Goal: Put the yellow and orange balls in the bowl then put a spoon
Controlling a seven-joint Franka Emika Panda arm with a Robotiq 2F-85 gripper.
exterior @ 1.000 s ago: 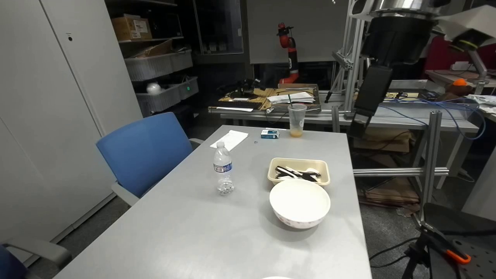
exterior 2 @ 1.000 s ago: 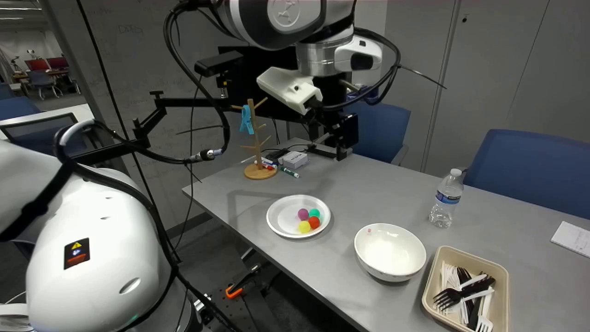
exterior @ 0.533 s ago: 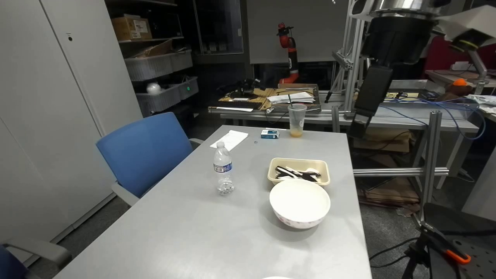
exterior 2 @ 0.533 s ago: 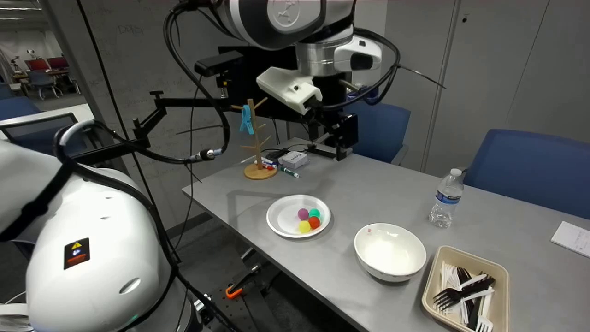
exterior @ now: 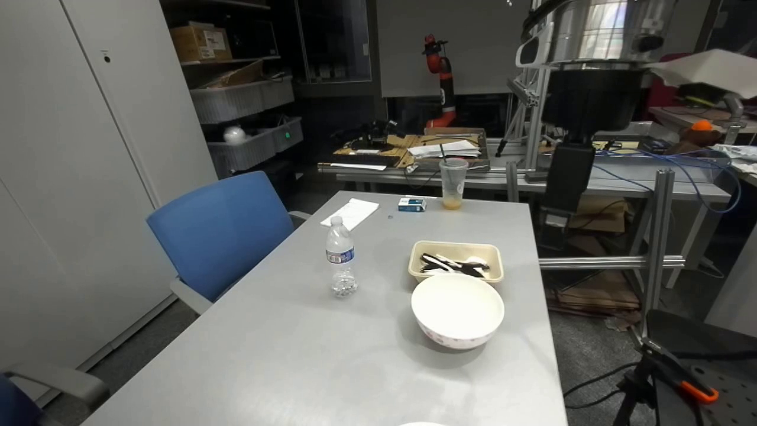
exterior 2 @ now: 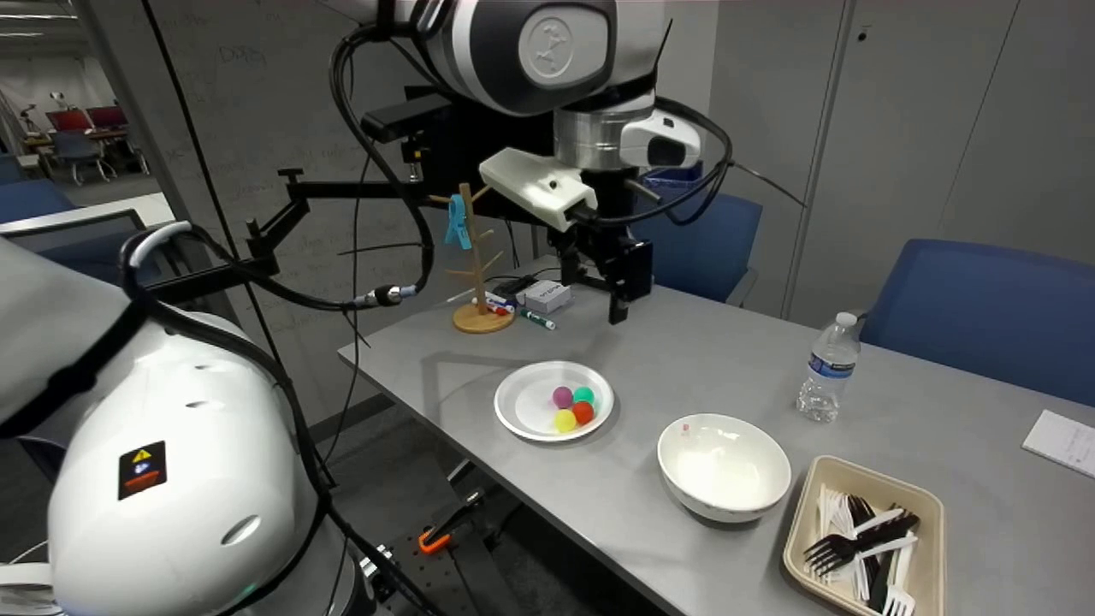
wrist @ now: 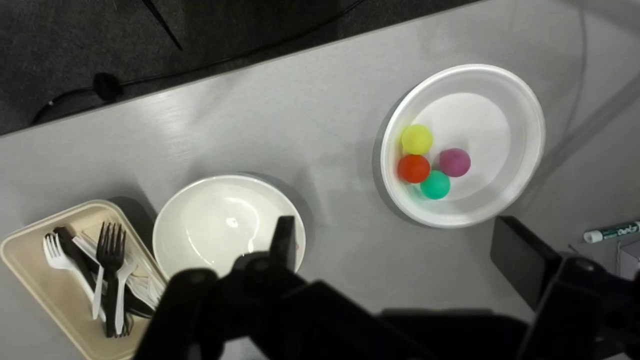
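Wrist view: claw [wrist: 395,233] spread wide; best pinch the yellow ball [wrist: 417,139] nine-to-three, sparing the orange-red ball [wrist: 414,169] at its six o'clock.

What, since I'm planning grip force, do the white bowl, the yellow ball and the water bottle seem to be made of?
The white bowl looks glossy, perhaps glazed ceramic or melamine: sharp highlights show inside. The yellow ball looks matte, perhaps plastic or foam: soft shading, no sharp glint. The water bottle is probably clear, shiny plastic: see-through, with bright glints.
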